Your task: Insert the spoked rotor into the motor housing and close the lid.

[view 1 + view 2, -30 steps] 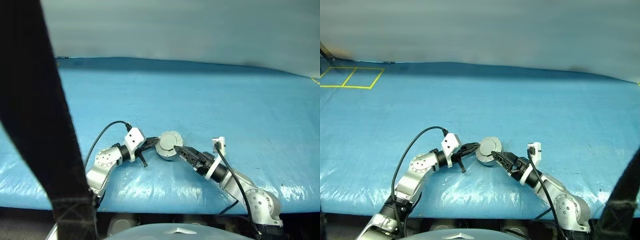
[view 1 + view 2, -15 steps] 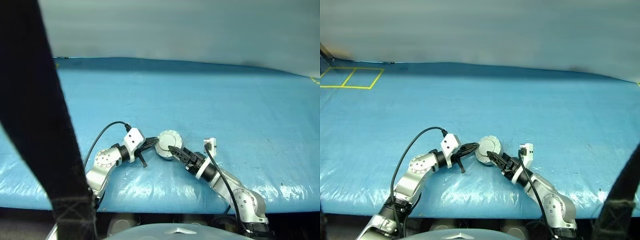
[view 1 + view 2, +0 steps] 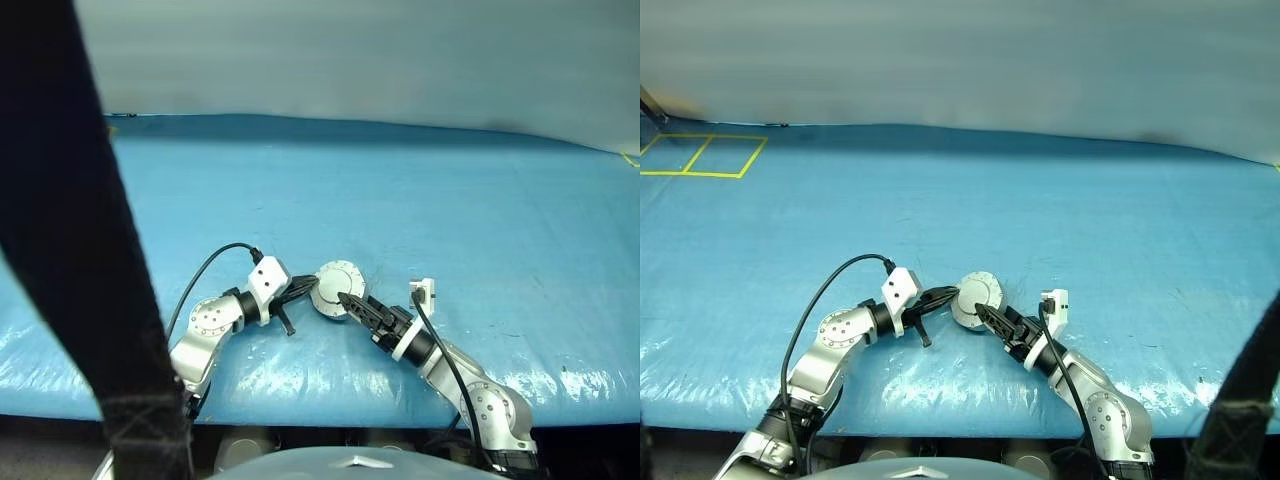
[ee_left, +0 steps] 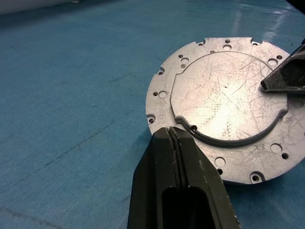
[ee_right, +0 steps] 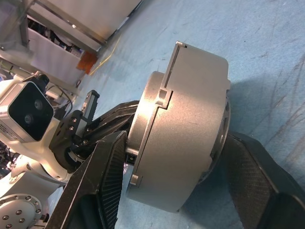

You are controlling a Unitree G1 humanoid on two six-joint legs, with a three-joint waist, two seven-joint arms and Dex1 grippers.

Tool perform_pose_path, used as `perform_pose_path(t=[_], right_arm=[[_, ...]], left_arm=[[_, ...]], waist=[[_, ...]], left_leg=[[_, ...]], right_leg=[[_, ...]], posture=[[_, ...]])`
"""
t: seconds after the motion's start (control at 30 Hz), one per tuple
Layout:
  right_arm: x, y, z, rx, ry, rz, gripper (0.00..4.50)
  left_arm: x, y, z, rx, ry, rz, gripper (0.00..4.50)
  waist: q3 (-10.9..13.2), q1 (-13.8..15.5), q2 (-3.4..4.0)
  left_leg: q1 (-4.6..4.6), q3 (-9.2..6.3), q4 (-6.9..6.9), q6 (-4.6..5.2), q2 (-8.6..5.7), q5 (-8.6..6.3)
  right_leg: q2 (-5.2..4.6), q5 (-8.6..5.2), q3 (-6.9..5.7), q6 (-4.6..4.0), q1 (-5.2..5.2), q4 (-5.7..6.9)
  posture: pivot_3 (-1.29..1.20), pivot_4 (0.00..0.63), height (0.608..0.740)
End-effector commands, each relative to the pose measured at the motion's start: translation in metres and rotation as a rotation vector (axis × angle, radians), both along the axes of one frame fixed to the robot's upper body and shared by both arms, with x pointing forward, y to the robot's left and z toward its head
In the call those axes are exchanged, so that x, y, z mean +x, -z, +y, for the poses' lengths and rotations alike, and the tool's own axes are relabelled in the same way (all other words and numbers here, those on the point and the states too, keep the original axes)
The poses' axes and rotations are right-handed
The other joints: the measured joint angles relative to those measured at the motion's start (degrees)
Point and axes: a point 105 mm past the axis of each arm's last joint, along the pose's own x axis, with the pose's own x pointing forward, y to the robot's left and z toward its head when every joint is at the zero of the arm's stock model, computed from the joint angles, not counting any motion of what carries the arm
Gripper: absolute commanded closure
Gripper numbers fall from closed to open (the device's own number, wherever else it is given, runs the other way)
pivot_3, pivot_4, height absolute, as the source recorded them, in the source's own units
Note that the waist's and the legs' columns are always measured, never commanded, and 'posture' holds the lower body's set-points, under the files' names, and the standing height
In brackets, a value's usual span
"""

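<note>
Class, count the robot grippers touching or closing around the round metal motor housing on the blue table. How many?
2. The left gripper, shut, touches the motor housing at its left edge; the right gripper straddles its rim from the right, fingers either side.

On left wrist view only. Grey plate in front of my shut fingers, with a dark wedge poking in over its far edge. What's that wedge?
Observer: It's one finger of the right hand, lying over the lid.
Operator: Where's its other finger?
Observer: It's on the opposite face of the motor housing. The right wrist view shows the case squeezed between the two fingers, across its thickness.
Operator: Lid seated?
Observer: From the side, yes. The lid sits flush on the housing with only a thin seam. What's inside is hidden.
</note>
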Motion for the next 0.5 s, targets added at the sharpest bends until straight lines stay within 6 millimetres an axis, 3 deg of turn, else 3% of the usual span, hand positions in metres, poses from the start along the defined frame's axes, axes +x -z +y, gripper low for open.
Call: perform_pose_path(t=[0.03, 0.3, 0.5], right_arm=[[-0.002, -0.018, 0.013, 0.058, -0.046, -0.059, 1.81], [0.004, -0.005, 0.012, 0.057, 0.026, -0.009, 1.81], [0.010, -0.002, 0.016, 0.080, 0.048, 0.003, 1.81]], left_arm=[[-0.009, 0.006, -0.005, -0.011, 0.032, 0.049, 4.50], [0.009, -0.036, 0.037, -0.123, -0.129, -0.036, 4.50], [0.026, -0.050, 0.071, -0.152, -0.298, -0.082, 4.50]], waist=[[0.0, -0.1, 0.01], [0.2, -1.1, 0.08], [0.2, -1.4, 0.09]], left_leg=[[0.00, 0.00, 0.00, 0.00, 0.00, 0.00], [-0.17, 0.00, -0.01, -0.15, 0.10, 0.07], [-0.12, -0.02, -0.02, -0.24, 0.11, 0.13]], right_leg=[[0.00, 0.00, 0.00, 0.00, 0.00, 0.00], [0.12, 0.03, 0.08, 0.05, -0.01, 0.17], [0.31, 0.03, 0.06, 0.06, 0.00, 0.20]], posture=[[0.00, 0.150, 0.740], [0.00, 0.150, 0.740], [0.00, 0.150, 0.740]])
